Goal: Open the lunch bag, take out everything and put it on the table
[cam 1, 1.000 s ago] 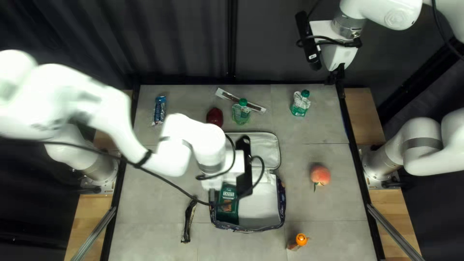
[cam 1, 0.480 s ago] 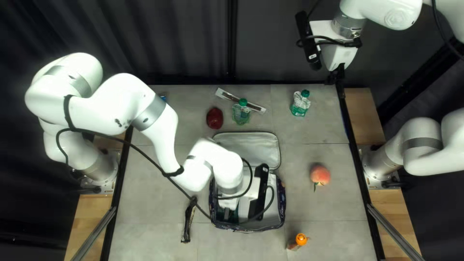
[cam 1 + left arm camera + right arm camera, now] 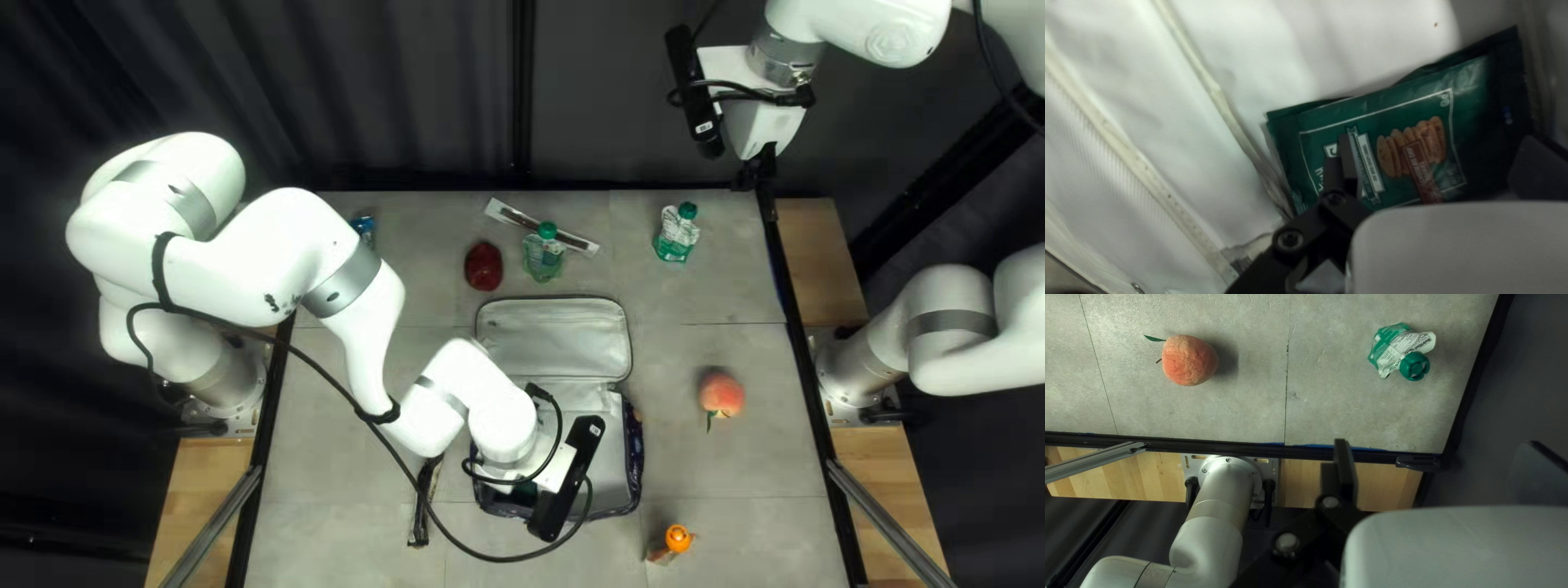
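The lunch bag lies unzipped near the table's front, its silver lid folded back. My left gripper is down inside the bag. In the left wrist view a green cookie packet leans against the bag's white lining. It sits just ahead of my left gripper, whose fingers stand wide apart and open, one finger in front of the packet's face. My right gripper hangs high over the table's far right edge, open and holding nothing.
On the table lie a blue bar, a red item, two green pouches, a wrapped stick, a peach and an orange item. Another, dark wrapped stick lies at the bag's left.
My left arm has swung down and toward the near edge, lowering its gripper into the bag over the cookie packet. The right arm has not moved.
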`<state>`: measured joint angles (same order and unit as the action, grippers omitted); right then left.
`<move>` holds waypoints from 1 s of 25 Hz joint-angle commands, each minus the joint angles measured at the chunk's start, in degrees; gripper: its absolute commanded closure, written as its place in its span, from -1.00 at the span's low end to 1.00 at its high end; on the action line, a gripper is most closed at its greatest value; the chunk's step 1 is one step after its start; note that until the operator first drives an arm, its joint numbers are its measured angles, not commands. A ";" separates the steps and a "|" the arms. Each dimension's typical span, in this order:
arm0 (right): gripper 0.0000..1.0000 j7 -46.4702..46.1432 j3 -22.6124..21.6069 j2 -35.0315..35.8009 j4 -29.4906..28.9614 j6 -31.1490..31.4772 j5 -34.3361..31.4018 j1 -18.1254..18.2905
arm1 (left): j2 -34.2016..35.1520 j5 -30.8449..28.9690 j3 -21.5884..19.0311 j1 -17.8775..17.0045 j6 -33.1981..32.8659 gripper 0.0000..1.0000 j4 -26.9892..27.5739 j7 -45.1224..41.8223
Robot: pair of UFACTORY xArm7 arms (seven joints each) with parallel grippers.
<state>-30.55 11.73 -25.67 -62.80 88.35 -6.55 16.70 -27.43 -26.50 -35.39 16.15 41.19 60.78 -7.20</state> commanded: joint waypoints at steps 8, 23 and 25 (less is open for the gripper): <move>-1.00 0.00 0.00 0.00 0.00 0.00 0.00 0.00 | -1.81 0.32 0.17 0.19 1.78 0.47 1.94 1.60; -1.00 0.00 0.00 0.00 0.00 0.00 0.00 0.00 | 1.77 3.24 -2.02 2.08 6.78 1.00 3.49 5.62; -1.00 0.00 0.00 0.00 0.00 0.00 0.00 0.00 | 4.62 5.00 -3.25 2.92 9.58 1.00 3.76 7.50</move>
<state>-30.55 11.73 -25.67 -62.80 88.35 -6.55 16.70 -25.69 -23.41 -37.25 18.15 47.92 64.22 -1.62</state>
